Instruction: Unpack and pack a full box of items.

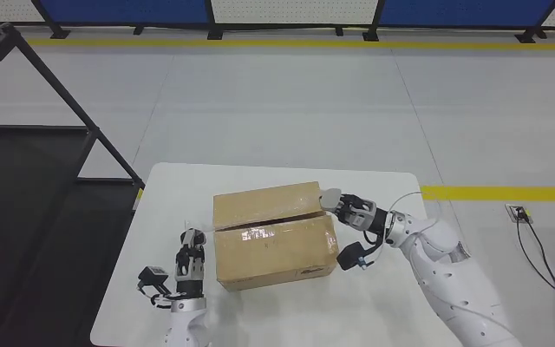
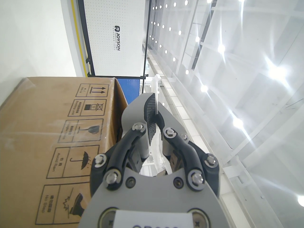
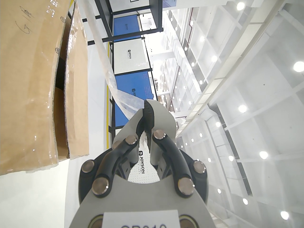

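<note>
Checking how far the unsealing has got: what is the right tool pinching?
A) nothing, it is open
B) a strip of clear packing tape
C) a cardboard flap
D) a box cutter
B: the right tool is shut on a strip of clear packing tape that runs from its tips to the top of the cardboard box.

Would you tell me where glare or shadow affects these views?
Left wrist view: ceiling lamps flare into star streaks beside the left pincer, yet the brown cardboard box is evenly lit. Right wrist view: the clear plastic tape strip in the right pincer glints. Top view: faint shadows on the white table.
</note>
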Robot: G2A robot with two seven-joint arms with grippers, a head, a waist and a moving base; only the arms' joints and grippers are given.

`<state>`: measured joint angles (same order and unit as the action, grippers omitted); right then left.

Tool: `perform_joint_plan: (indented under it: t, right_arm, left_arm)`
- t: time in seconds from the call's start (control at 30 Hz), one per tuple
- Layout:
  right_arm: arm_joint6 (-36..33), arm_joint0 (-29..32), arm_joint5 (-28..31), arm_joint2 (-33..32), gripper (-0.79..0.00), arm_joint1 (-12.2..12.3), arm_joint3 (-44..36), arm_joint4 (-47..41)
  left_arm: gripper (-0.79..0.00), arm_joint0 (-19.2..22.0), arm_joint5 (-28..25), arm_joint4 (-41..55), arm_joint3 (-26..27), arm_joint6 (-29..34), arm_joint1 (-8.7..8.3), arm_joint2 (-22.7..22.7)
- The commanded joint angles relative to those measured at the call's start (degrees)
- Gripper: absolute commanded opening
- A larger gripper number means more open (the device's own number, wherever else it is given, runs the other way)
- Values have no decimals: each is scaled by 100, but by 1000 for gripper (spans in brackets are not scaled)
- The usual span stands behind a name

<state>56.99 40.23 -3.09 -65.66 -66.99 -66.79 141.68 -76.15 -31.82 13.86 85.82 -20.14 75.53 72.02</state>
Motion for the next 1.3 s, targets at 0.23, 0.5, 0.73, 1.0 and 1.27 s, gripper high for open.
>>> perform_joint_plan:
  t: [0.23,0.5,0.73,1.0,1.27]
  right_arm:
    - [-3,98,150,-16,-785,65,-90,83]
    - [-76,180,92,-73,-785,108,-220,21]
    - [-157,206,174,-85,-785,140,-278,7]
    - [-260,193,24,-52,-785,149,-261,-12]
    - [-275,189,148,-37,-785,174,-188,-59]
  left_arm:
    - [-785,2,-108,-132,-212,134,77,-34]
    - [-785,-237,-185,-101,13,187,121,50]
    - [-785,-267,-46,-88,50,229,160,134]
    - [-785,-171,-32,-116,32,135,236,122]
    - [-785,-105,102,-186,-128,241,295,91]
